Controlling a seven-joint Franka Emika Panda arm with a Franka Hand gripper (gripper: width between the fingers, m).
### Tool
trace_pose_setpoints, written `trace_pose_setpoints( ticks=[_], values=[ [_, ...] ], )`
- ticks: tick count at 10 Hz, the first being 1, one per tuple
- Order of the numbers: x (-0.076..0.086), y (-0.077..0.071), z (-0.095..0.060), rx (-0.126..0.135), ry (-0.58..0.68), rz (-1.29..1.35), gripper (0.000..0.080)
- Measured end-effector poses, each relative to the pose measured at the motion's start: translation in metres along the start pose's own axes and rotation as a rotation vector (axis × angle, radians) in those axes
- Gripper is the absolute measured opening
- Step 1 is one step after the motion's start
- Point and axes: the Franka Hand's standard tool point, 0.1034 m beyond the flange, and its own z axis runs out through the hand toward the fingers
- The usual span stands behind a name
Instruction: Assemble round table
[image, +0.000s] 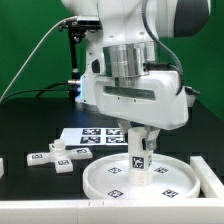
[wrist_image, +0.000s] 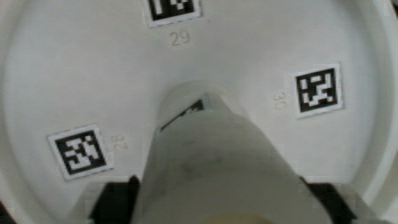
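Note:
The large rimmed round disc (image: 138, 178) lies flat on the black table at the front. The short thick cylinder leg (image: 137, 150) stands upright on the disc's middle, a square tag on its side. My gripper (image: 137, 131) is straight above it, shut on the leg's upper part. In the wrist view the leg (wrist_image: 214, 165) fills the middle between my two dark fingertips (wrist_image: 118, 198), and the disc (wrist_image: 89, 70) with its tags lies behind it. The small cross-shaped foot (image: 51, 156) lies on the table toward the exterior view's left of the disc.
The marker board (image: 88, 137) lies flat behind the disc, partly hidden by the arm. A white raised edge (image: 212, 178) runs along the exterior view's right and front. A green screen stands at the back.

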Motion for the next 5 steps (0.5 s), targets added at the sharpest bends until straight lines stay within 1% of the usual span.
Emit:
trace_pose_setpoints(
  ticks=[2,4,5],
  values=[
    [-0.0003,0.0002,0.0001,0.007,-0.013,0.132,0.0407],
    [-0.0004,0.0002,0.0002,0.007,-0.012,0.111,0.0407],
    [-0.0006,0.0002,0.0002,0.007,-0.012,0.062,0.0563]
  ],
)
